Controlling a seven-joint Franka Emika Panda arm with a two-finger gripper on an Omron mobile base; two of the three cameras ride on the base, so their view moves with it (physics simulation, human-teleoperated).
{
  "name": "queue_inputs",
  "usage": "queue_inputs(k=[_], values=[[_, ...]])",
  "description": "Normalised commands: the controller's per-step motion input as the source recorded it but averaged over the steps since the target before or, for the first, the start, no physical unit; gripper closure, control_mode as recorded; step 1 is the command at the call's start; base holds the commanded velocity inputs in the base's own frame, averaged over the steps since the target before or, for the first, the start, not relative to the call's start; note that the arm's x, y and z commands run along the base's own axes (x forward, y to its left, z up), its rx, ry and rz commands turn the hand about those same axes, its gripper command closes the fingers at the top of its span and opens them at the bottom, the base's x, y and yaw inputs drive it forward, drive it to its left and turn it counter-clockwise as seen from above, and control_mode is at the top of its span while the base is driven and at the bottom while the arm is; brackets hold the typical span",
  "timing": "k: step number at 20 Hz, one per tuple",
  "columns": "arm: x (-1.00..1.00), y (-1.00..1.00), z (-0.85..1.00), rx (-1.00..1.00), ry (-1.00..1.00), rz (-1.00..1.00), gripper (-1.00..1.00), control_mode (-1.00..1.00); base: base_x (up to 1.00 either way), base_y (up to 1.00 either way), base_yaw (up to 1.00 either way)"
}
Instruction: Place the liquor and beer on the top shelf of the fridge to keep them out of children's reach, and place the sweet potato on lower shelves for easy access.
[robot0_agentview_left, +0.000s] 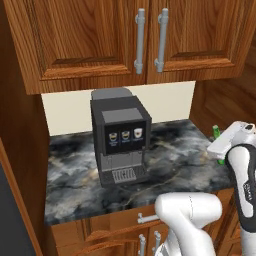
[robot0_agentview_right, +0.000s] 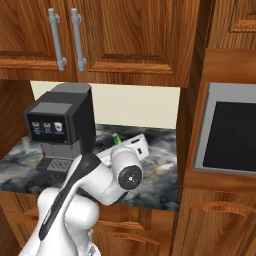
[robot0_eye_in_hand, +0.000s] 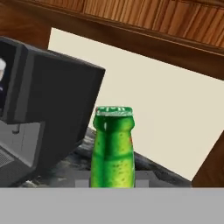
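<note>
- The beer (robot0_eye_in_hand: 113, 146) stands upright on the surface (robot0_agentview_left: 80, 170), around the middle of the counter's depth and to the right of the coffee machine (robot0_agentview_left: 120, 140). Your hand view looks straight at its neck and cap, dead centre, which suggests the arm is lined up on it for the fridge job.
- Your tool is partly open. The beer's neck rises right where the fingertips sit in the hand view, so a grip on it looks likely, and the tips themselves show on either side of it, but you cannot confirm contact.
- In the left base view only a sliver of green (robot0_agentview_left: 216, 133) peeks out beside the white wrist at the right edge. In the right base view you catch just the cap (robot0_agentview_right: 116, 138) above the forearm.
- The hand view alone gives you the bottle's shape and upright stance. The base views alone give you the cabinets (robot0_agentview_left: 145, 35) overhead and, on the right, an oven (robot0_agentview_right: 232, 135).
</note>
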Motion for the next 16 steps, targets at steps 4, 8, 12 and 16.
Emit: queue_inputs(k=[4, 8, 12, 16], values=[[-0.66, 0.39, 0.19, -0.01, 0.0, 0.14, 1.0, -1.0, 0.0, 0.0, 0.0], [-0.53, 0.68, 0.29, 0.0, 0.0, 0.15, 1.0, -1.0, 0.0, 0.0, 0.0], [-0.42, 0.65, 0.18, 0.0, 0.0, 0.14, 1.0, -1.0, 0.0, 0.0, 0.0], [-0.32, 0.26, 0.0, 0.0, 0.0, 0.18, 1.0, -1.0, 0.0, 0.0, 0.0]])
